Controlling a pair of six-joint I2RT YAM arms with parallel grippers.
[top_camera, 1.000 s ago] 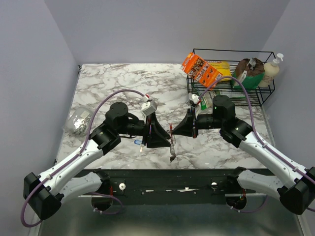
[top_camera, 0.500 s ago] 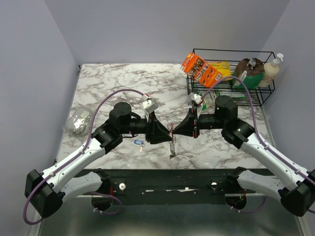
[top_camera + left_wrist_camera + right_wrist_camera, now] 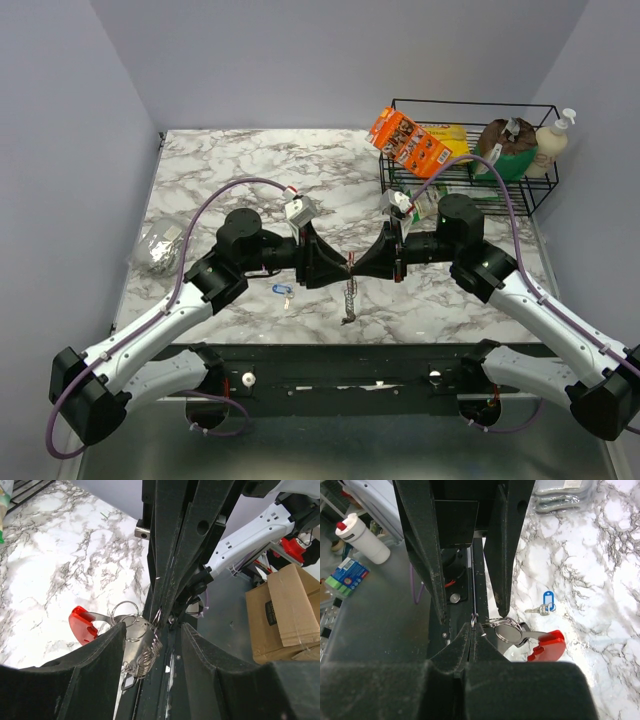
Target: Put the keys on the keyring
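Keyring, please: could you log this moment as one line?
right claw: shut on keyring | left claw: open around keyring | blue-headed key: loose on table

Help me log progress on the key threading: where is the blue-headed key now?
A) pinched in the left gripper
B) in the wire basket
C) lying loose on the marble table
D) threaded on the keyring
C: the blue-headed key lies on the marble table, apart from the keyring pinched in the right gripper.
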